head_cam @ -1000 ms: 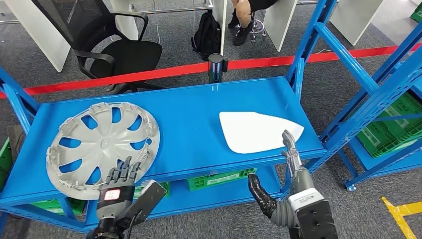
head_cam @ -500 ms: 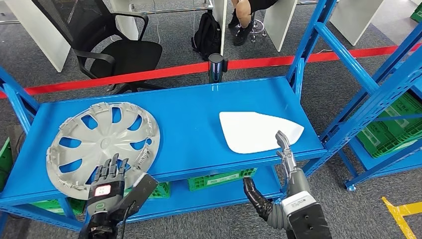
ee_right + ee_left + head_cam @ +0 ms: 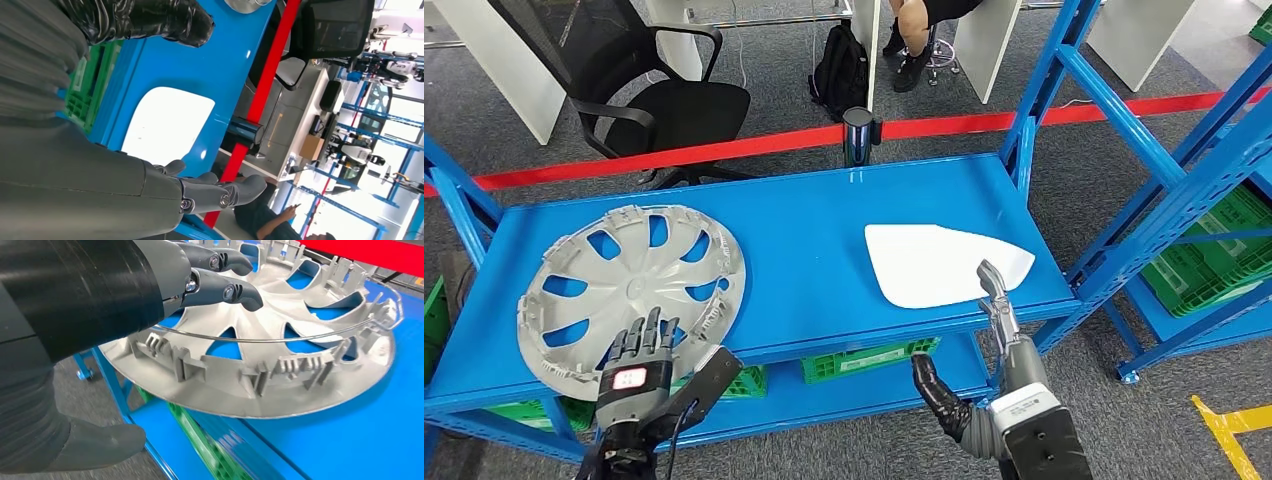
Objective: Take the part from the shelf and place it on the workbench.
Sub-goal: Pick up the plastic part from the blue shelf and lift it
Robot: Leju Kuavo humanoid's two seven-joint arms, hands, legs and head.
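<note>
A silver hubcap [image 3: 629,290] lies on the left of the blue shelf [image 3: 804,260], and a flat white part [image 3: 934,262] lies on the right. My left hand [image 3: 639,365] is open at the hubcap's near rim, with its fingers spread above the rim and its thumb below the shelf edge. In the left wrist view the fingers [image 3: 225,290] hover just over the hubcap [image 3: 280,355] rim. My right hand [image 3: 994,350] is open, with its fingers reaching up to the white part's near edge and its thumb below the shelf. The right wrist view shows the white part [image 3: 165,125] beyond my right hand [image 3: 100,180].
Green crates [image 3: 864,360] sit on the lower shelf level. A blue rack upright [image 3: 1204,200] with a green crate [image 3: 1214,260] stands to the right. Behind the shelf run a red barrier tape [image 3: 724,148] and its post [image 3: 857,135]; beyond are a black office chair [image 3: 654,90], a backpack [image 3: 839,70] and a seated person [image 3: 914,30].
Both hands have drawn slightly back and to the left compared with a second ago; they are still over the last half second. The hubcap and the white part have not moved.
</note>
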